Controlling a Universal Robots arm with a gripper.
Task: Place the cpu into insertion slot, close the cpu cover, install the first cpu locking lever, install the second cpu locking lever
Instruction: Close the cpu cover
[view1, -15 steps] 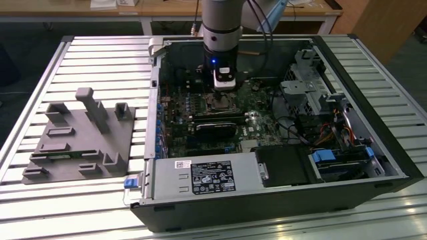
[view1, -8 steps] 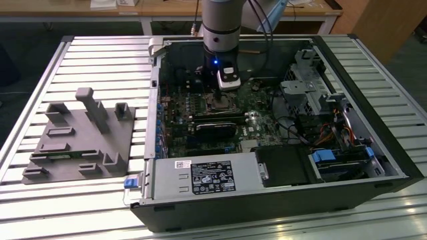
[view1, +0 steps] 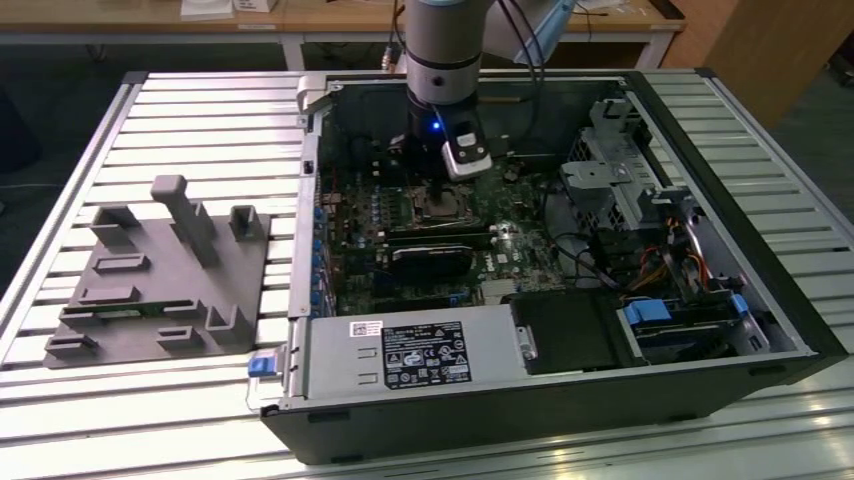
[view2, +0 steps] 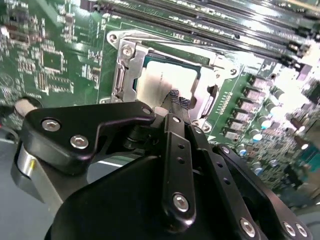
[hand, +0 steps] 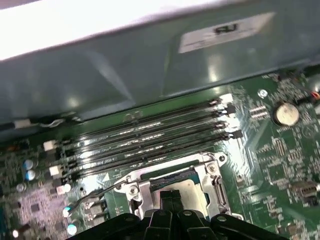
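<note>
Gripper (view2: 176, 100) (hand: 172, 198) down on the cpu (view2: 160, 80) inside the open computer case (view1: 747, 300).
In both wrist views its fingers are closed together, tips touching the cpu's grey face. The cpu sits in the insertion slot (view1: 430, 207) on the green motherboard (view2: 50, 55), and the silvery cpu cover (view2: 123, 80) frames it.

Cpu (view2: 167, 80): near portion hidden behind the gripper (view2: 178, 101) in the second wrist view. Cpu cover (view2: 124, 75): one side masked by the gripper's black body. Insertion slot (view1: 434, 207), exterior view: partly under the gripper, detail too small to tell. Arm (view1: 443, 40): cut off at the frame's upper edge.
</note>
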